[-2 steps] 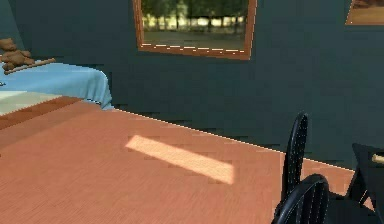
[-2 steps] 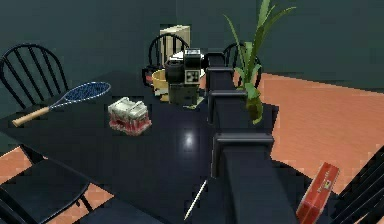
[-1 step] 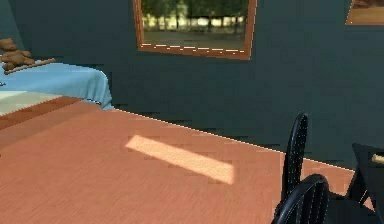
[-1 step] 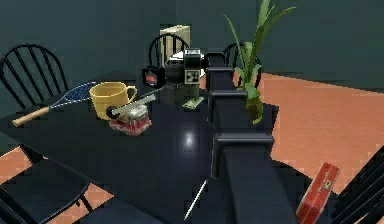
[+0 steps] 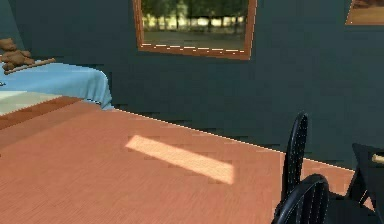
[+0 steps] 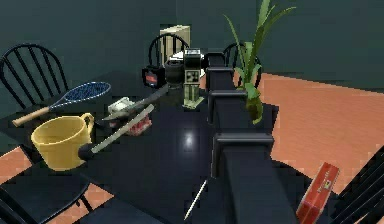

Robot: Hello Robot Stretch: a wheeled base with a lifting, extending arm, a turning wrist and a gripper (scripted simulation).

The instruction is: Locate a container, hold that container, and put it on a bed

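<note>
A big yellow cup [image 6: 58, 142] with a handle stands on the dark table [image 6: 180, 150], near its left corner. The arm's dark bar [image 6: 240, 150] rises from the bottom edge and ends at two white marked squares [image 6: 190, 65]. Left of them is the gripper [image 6: 150, 76], its fingers reaching back to the cup's right side. Small things lie on the table below it, so I cannot tell whether it holds anything. The bed [image 5: 60, 85], with a light blue cover, is at the forward view's left, and brown things [image 5: 15, 55] are piled at its far end.
On the table lie a blue racket [image 6: 82, 96], a small green upright thing [image 6: 192, 98], a potted plant [image 6: 255, 70] and a pen [image 6: 195, 198]. Black chairs [image 6: 30, 75] ring it. A red thing [image 6: 322, 190] lies at the lower right. Open orange floor [image 5: 170, 160] leads toward the bed.
</note>
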